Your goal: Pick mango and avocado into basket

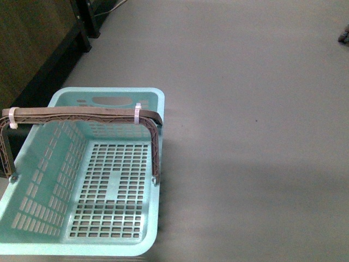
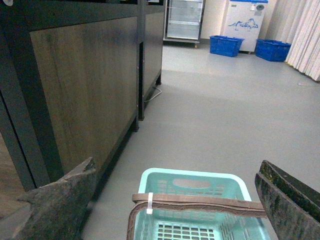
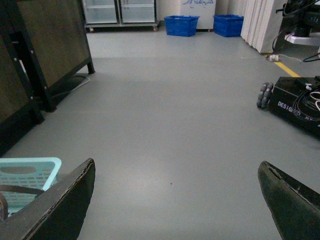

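The aqua basket point(image 1: 147, 180) stands on the grey floor at the lower left of the front view, empty, its brown handle point(image 1: 82, 114) raised across it with white ties. It also shows in the left wrist view point(image 2: 165, 177) and partly in the right wrist view point(image 3: 45, 165). My left gripper point(image 2: 175, 192) is open and empty, above the basket's near end. My right gripper point(image 3: 175, 195) is open and empty over bare floor to the basket's right. No mango or avocado is in view. Neither gripper shows in the front view.
A dark wooden cabinet point(image 2: 85, 85) stands left of the basket, close to it. Blue crates point(image 3: 181, 25) and glass fridges point(image 2: 184, 20) stand far back. A black wheeled robot base point(image 3: 295, 105) sits at the right. Grey floor point(image 1: 245, 109) stretches ahead.
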